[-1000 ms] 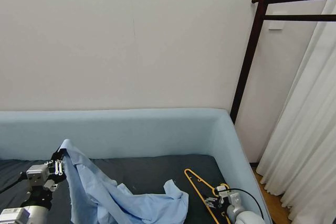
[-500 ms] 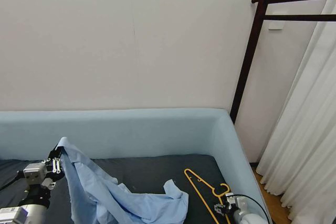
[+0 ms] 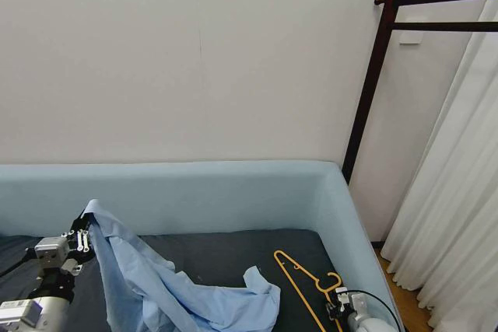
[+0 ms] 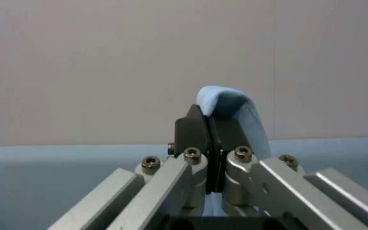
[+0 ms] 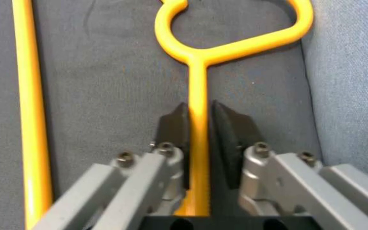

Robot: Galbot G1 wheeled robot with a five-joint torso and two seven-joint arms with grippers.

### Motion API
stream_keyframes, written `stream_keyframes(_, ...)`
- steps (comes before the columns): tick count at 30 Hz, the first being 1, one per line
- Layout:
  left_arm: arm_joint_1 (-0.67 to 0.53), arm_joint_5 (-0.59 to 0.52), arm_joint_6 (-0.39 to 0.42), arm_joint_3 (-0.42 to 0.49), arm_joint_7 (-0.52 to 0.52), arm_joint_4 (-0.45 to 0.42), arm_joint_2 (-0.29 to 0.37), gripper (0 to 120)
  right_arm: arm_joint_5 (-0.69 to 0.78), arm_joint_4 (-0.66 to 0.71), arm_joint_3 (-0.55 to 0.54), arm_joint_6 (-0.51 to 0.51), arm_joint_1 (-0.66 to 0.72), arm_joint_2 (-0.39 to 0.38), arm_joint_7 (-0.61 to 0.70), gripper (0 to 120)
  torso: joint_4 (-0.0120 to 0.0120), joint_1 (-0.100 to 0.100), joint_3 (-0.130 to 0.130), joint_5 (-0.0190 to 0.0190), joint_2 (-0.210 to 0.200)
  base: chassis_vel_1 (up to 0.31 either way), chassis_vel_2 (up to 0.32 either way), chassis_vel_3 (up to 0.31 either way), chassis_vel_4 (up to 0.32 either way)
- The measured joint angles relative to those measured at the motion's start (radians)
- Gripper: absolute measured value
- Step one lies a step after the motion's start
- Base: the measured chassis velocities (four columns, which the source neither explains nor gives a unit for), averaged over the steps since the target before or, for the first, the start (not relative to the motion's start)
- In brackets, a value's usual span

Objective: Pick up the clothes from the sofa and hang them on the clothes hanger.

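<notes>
Two hands are at work over the pale blue upholstered sofa [image 3: 194, 190]. The left hand [image 3: 80, 233] is pinched shut on a fold of the light blue cotton shirt [image 3: 167, 289], holding it above the left end of the sofa's dark seat while the rest of the cloth trails across the seat's middle. The right hand [image 3: 339, 313] sits low at the seat's right end, its fingers [image 5: 174, 125] closing on one shoulder arm of the thin yellow hanger [image 3: 299, 274], just below the hook; the hanger lies flat on the cushion. To do this step well, I judge the right hand should lift the hanger straight up with the shoulder arm centred, and the left should raise the collar higher so the sleeves clear the cushion. The sofa's right arm lies just beside the hook and could catch it. Open room lies above the seat. The dark wooden clothes rack [image 3: 372, 75] and white curtain [image 3: 459, 192] stand past the sofa's right end.
</notes>
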Motion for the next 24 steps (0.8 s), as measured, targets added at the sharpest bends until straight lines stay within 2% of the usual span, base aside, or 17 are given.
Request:
stream_keyframes(2, -0.006, 0.000, -0.003, 0.001, 0.000, 0.009, 0.002, 0, -0.001, 0.005, -0.003, 0.012, -0.003, -0.001, 0.000, 5, -0.0003, 0.000, 0.000, -0.0001, 0.000, 0.000, 0.000, 0.000, 0.000)
stream_keyframes(9, -0.014, -0.001, -0.010, 0.002, 0.001, 0.020, 0.003, 0, 0.011, 0.129, -0.013, 0.102, -0.031, -0.027, 0.016, 4, -0.0007, 0.000, 0.000, -0.0001, 0.000, 0.000, 0.000, 0.000, 0.000)
stream_keyframes(12, -0.014, -0.005, -0.011, 0.003, 0.006, 0.020, 0.004, 0, 0.025, 0.276, -0.018, 0.212, -0.069, -0.058, 0.016, 4, 0.0000, 0.000, 0.000, -0.0001, 0.000, 0.000, 0.000, 0.000, 0.000)
stream_keyframes(14, -0.012, -0.007, -0.011, 0.002, 0.010, 0.017, 0.004, 0, -0.039, 0.407, -0.026, 0.342, -0.123, -0.094, -0.016, 4, 0.0000, 0.000, 0.000, -0.0002, 0.000, 0.000, 0.000, 0.000, 0.000)
stream_keyframes(15, -0.012, -0.007, -0.011, 0.002, 0.010, 0.017, 0.004, 0, -0.039, 0.407, -0.026, 0.342, -0.123, -0.094, -0.016, 4, 0.0000, 0.000, 0.000, -0.0002, 0.000, 0.000, 0.000, 0.000, 0.000)
stream_keyframes(19, -0.002, -0.012, -0.012, -0.005, 0.013, -0.007, 0.002, 0, -0.349, 0.632, -0.025, 0.615, -0.261, -0.148, -0.085, 4, -0.0005, 0.000, 0.000, -0.0002, 0.000, 0.000, 0.000, 0.000, 0.000)
stream_keyframes(21, 0.000, -0.013, -0.012, -0.006, 0.012, -0.013, 0.000, 0, -0.401, 0.661, -0.025, 0.653, -0.284, -0.150, -0.087, 4, -0.0006, 0.000, 0.000, 0.0000, 0.000, 0.000, 0.000, 0.000, 0.000)
stream_keyframes(22, 0.004, -0.015, -0.012, -0.007, 0.010, -0.023, -0.002, 0, -0.496, 0.712, -0.026, 0.716, -0.326, -0.154, -0.086, 4, -0.0003, 0.000, 0.000, -0.0002, 0.000, 0.000, 0.000, 0.000, 0.000)
stream_keyframes(24, 0.010, -0.022, -0.011, -0.009, 0.008, -0.042, -0.008, 0, -0.622, 0.773, -0.039, 0.776, -0.378, -0.154, -0.073, 4, -0.0004, 0.000, 0.000, -0.0002, 0.000, 0.000, 0.000, 0.000, 0.000)
